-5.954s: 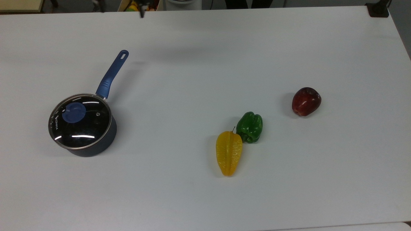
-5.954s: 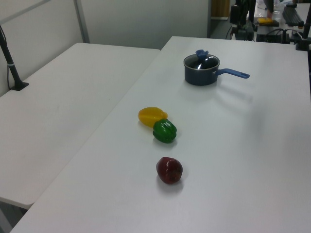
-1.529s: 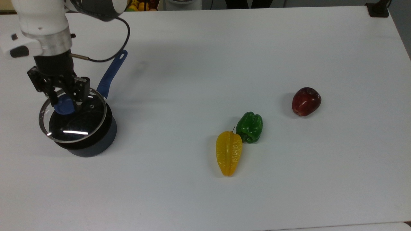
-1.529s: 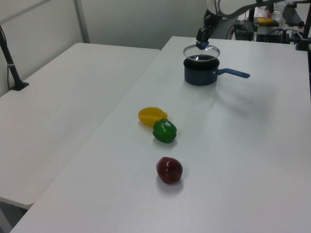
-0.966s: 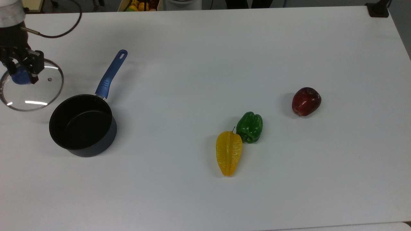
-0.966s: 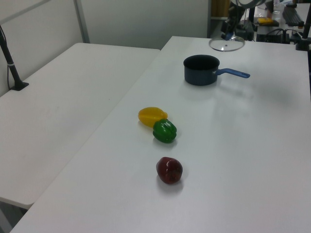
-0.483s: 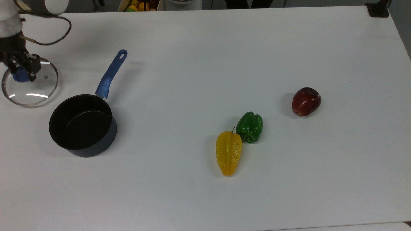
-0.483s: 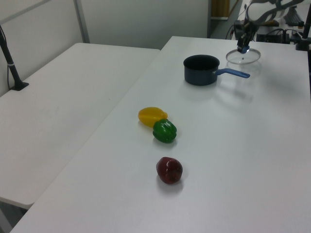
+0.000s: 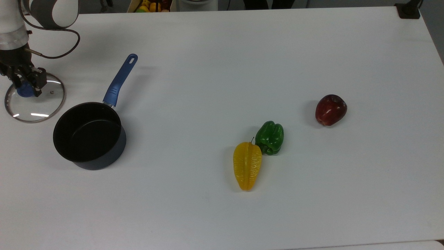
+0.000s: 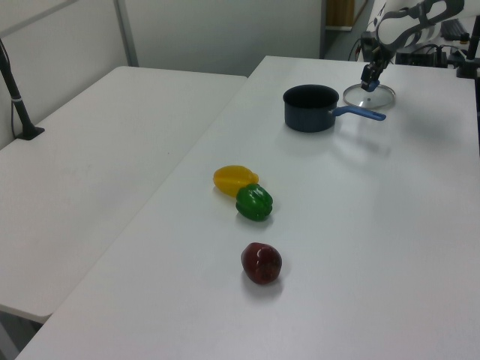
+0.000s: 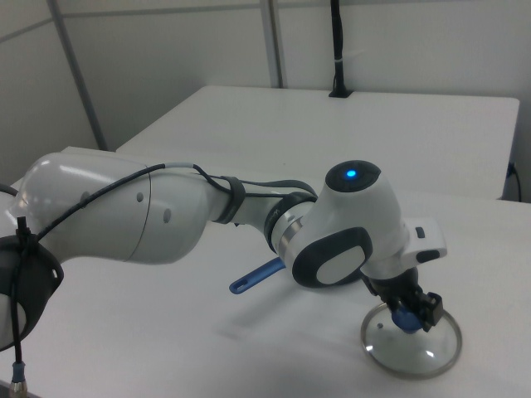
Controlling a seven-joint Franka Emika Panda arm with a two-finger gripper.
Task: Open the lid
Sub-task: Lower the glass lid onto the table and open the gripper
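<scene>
Lid (image 9: 34,102), round clear glass, metal rim, blue knob (image 9: 25,91): off the saucepan (image 9: 89,136) and low over the white table (image 9: 222,52), at about ten o'clock from the pan's open mouth in the top view, just beside it and not overlapping. Whether the rim already rests on the table cannot be told; in the right view it sits level and very close to the surface.

Change: six seconds back the lid covered the pan with no arm in sight; a second and a half back it was lifted just above the rim; since then it has been carried clear and has come down lower over the last half second.

Gripper (image 9: 25,80): fingers opening around the blue knob, letting go of the lid from above.

Saucepan: uncovered, dark inside, nothing seen in it, blue handle (image 9: 119,80) pointing to one o'clock in the top view.

Status, as judged: the opening itself is done; releasing the lid is under way.

Other items, unmoved: yellow starfruit (image 9: 247,166), green pepper (image 9: 270,137) touching it, red apple (image 9: 330,109) apart at two o'clock from them.
</scene>
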